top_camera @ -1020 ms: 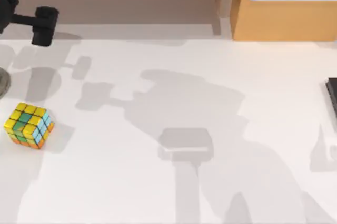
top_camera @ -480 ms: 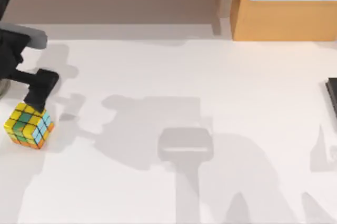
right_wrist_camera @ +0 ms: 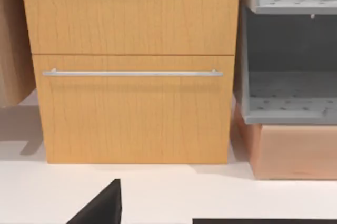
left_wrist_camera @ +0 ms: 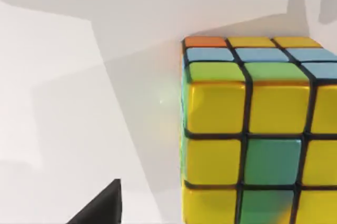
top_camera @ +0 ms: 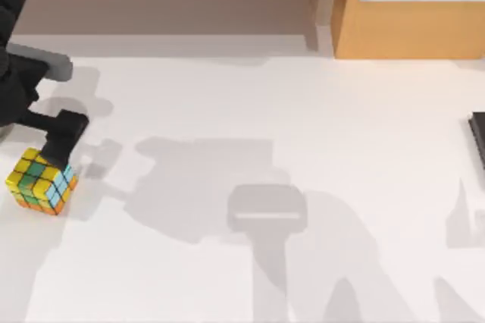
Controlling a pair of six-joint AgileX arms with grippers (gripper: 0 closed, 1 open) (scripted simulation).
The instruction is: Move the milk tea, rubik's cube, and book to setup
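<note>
At the table's [top_camera: 303, 111] left edge, left gripper [top_camera: 57, 145] just over the cube [top_camera: 42, 180] (jaw gap impossible to tell), liable to knock it off if lowered off-centre.

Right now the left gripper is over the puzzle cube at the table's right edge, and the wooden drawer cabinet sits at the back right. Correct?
One slip: the puzzle cube is at the table's left edge, not the right, as the top view shows. The left gripper is over it, and the wooden drawer cabinet is at the back right.
</note>
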